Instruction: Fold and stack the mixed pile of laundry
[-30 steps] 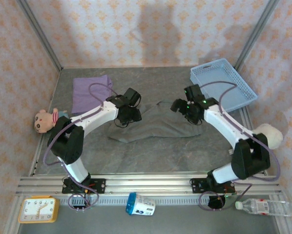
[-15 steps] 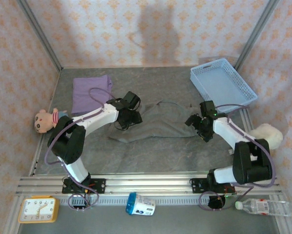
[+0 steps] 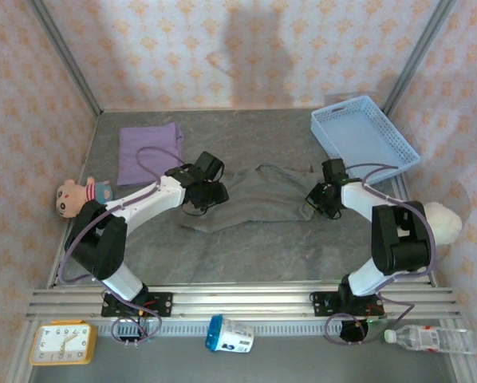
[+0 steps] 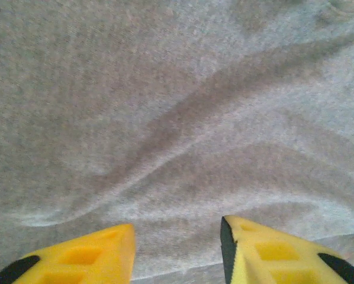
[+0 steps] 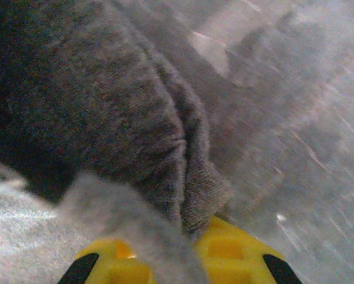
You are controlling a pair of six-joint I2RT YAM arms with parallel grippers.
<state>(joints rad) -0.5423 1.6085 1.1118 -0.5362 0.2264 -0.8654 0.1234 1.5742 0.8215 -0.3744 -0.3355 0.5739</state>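
The grey-brown trousers (image 3: 262, 195) lie spread across the middle of the table. The lilac shirt (image 3: 148, 152) rests as a flat folded square at the back left. My left gripper (image 3: 209, 194) hovers low over the trousers' left end. Its yellow fingers (image 4: 94, 254) stand apart above the cloth (image 4: 183, 130), close to its near edge, and the left gripper (image 4: 177, 248) is open with nothing pinched. My right gripper (image 3: 318, 199) is at the trousers' right end. In the right wrist view the right gripper (image 5: 186, 242) is shut on a bunched fold of the grey cloth (image 5: 135, 130).
A light blue mesh basket (image 3: 364, 137) stands at the back right. A pink-faced plush toy (image 3: 75, 195) lies at the left edge and a white plush (image 3: 442, 219) at the right edge. A clock (image 3: 61, 342), a cup (image 3: 229, 333) and a bottle (image 3: 430, 339) lie in front of the rail.
My right gripper swung to the right end of the trousers and shut on the cloth. My left gripper shifted slightly left and its fingers narrowed.
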